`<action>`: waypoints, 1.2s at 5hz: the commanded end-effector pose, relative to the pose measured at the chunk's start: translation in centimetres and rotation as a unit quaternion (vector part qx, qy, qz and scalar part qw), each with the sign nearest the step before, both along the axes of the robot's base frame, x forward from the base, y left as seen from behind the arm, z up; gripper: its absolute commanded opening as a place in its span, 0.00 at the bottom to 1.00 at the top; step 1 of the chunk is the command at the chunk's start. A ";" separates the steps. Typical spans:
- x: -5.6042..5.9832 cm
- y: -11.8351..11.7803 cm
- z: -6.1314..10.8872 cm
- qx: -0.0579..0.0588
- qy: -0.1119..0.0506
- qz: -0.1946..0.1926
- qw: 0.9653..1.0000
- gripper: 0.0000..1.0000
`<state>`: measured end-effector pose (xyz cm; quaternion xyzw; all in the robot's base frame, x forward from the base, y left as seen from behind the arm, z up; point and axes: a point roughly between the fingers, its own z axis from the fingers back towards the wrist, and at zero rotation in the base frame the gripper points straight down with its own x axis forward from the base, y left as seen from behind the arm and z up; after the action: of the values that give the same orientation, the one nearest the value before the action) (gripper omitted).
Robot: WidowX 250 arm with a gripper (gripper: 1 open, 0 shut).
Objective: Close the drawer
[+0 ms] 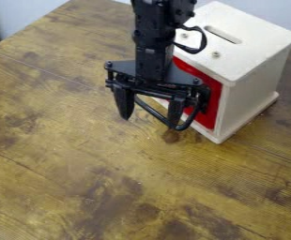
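The drawer (205,112) shows as a bright red front on the left face of a pale wooden cube (249,70). My gripper (155,119) hangs pointing down right in front of that red face, low over the table. It is open, with its two black fingers (126,105) spread wide. A thin black bar, seemingly the drawer's handle, runs between the fingers, and I cannot tell whether they touch it. The arm hides much of the drawer front, so how far the drawer stands out is unclear.
The cube has a slot (223,39) in its top and stands at the back right of the worn wooden table (73,178). A small brown stain marks the table by the cube's near corner.
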<state>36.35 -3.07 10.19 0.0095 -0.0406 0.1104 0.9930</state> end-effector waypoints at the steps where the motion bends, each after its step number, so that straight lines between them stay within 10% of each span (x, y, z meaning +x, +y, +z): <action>1: 0.8 -0.4 2.4 -0.008 -0.038 0.007 0.999 1.00; 6: 0.9 -2.3 0.3 -0.003 -0.033 0.065 0.997 1.00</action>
<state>37.05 -4.69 8.92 0.0111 -0.0505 0.1858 0.9812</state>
